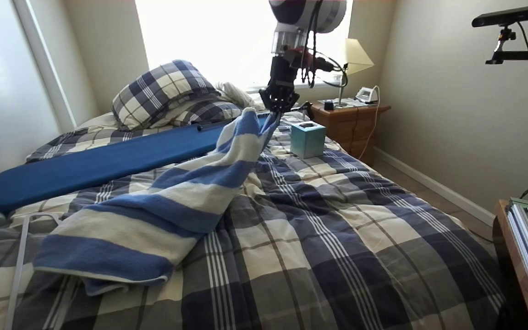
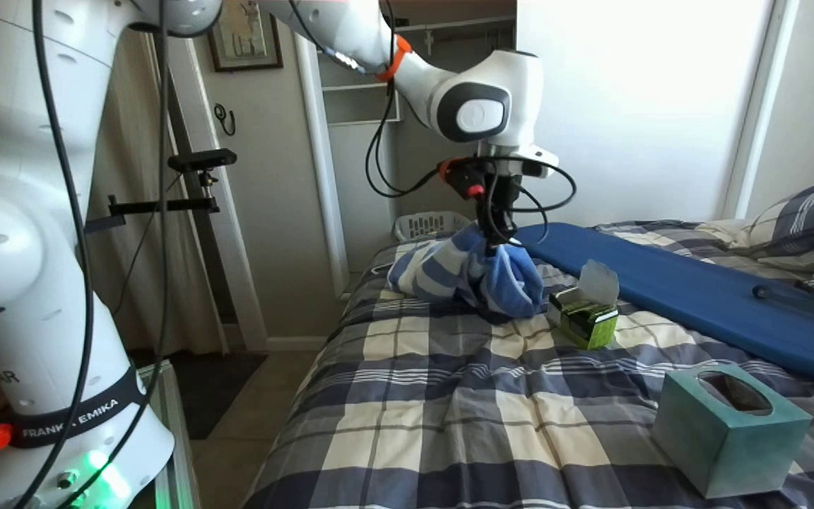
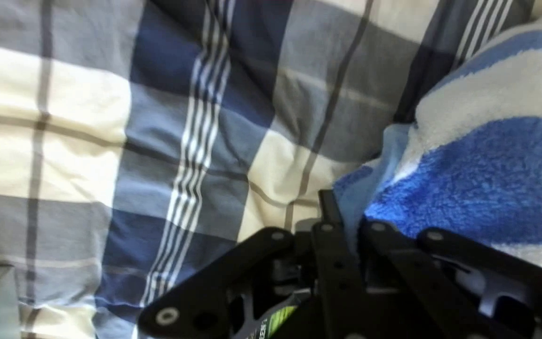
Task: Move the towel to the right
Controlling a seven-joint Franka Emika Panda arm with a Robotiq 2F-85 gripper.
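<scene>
The blue-and-white striped towel [image 1: 177,206] lies slantwise across the plaid bed [image 1: 346,284], its broad end spread toward the near left corner in an exterior view and its narrow end drawn up off the cover. The gripper [image 1: 278,110] hangs over that raised end, and in the wrist view its fingers [image 3: 334,263] are clenched on a fold of the cloth. Just beside the towel sits a green box [image 2: 584,322] with its flap up, between the towel and a teal tissue box [image 2: 725,438], which stands upright toward the near right corner in an exterior view. A long blue ironing board [image 1: 103,160] lies behind the towel, one end toward the left edge of the bed; a thin pale bar [image 1: 22,252] shows by the towel's broad end, and I cannot tell whether they touch. A plaid pillow [image 1: 163,96] leans near the far edge, and past the far right corner a wooden nightstand [image 1: 337,121] carries a lamp [image 1: 355,57] and a white iron [image 1: 367,95]
</scene>
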